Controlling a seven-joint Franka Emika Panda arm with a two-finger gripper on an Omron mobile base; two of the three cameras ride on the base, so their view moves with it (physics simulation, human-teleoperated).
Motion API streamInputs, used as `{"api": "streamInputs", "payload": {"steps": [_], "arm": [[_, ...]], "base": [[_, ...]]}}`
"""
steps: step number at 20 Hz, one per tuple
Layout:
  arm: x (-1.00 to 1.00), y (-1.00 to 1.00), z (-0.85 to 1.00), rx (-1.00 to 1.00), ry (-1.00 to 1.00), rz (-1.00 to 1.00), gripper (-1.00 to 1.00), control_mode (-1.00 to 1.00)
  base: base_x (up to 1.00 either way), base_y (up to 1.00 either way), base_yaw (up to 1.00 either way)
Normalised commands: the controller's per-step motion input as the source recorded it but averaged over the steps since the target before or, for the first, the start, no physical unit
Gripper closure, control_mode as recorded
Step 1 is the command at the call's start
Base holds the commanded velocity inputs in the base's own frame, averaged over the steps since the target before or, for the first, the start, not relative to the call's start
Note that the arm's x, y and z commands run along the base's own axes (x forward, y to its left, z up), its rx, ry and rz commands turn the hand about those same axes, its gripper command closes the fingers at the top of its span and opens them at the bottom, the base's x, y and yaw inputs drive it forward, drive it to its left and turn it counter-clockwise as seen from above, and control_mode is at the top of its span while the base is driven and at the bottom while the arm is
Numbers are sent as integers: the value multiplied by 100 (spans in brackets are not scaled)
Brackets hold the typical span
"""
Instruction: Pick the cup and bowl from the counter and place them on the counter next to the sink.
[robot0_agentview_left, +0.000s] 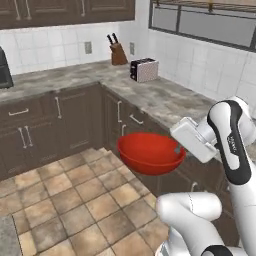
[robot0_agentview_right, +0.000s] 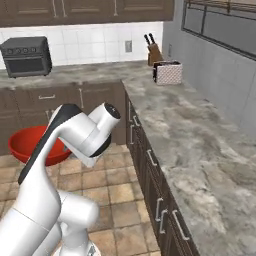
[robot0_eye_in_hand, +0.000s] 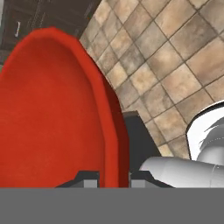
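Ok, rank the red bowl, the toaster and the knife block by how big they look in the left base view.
1. The bowl, by far the largest, though it hangs nearest the camera.
2. The toaster on the counter.
3. The knife block, a little smaller than the toaster and farther back, so that gap is unsure.

Arm was folded: elbow up, forearm angled down toward 9 o'clock in the left base view. Gripper was at the bottom of the hand view, jaws pinched on the bowl rim, one fingertip on each side of the wall. Bowl hung in the air off the hand.
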Motion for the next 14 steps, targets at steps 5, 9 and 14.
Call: {"api": "streamInputs", "payload": {"steps": [5, 9, 14], "arm": [[0, 0, 0, 0, 0, 0, 100, 100], [0, 0, 0, 0, 0, 0, 100, 100], [0, 0, 0, 0, 0, 0, 100, 100]], "base": [[0, -11, 84], [0, -17, 84], [-1, -41, 80]]}}
